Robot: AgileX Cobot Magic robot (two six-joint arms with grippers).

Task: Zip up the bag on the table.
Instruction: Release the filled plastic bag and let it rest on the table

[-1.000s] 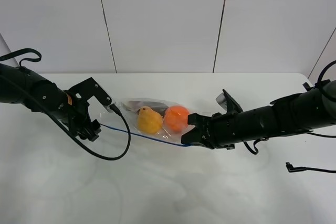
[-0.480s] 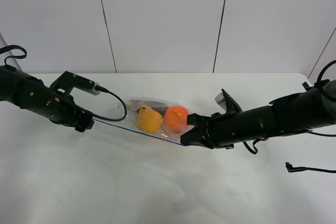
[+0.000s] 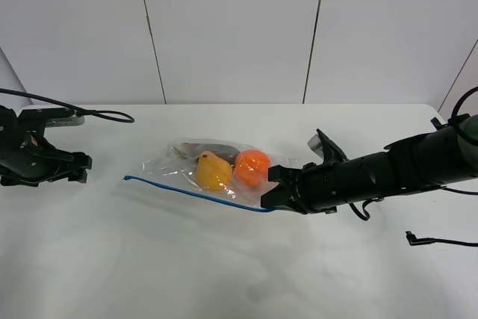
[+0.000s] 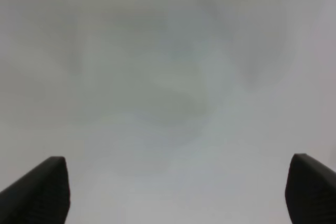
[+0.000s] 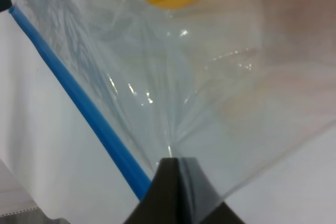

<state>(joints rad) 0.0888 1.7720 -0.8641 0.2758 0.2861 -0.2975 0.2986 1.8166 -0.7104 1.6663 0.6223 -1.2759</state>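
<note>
The bag (image 3: 213,169) lies mid-surface (image 3: 224,274), its blue strip (image 3: 194,192) seemingly closed end to end, though the seal is hard to confirm; the right hand (image 3: 270,193) pinches 1 corner, and the left hand (image 3: 75,171) gapes empty, well apart.

The bag (image 3: 185,160) is clear, crinkly plastic and lies near the middle of the plain white table (image 3: 224,274). A yellow fruit (image 3: 212,172) and an orange fruit (image 3: 252,167) sit side by side inside it. Its thin blue zip strip (image 3: 198,193) runs as one slanting line along the long edge towards the table's front, and the corner by the orange fruit is pinched between the closed fingers of the right gripper (image 3: 270,193).
</note>
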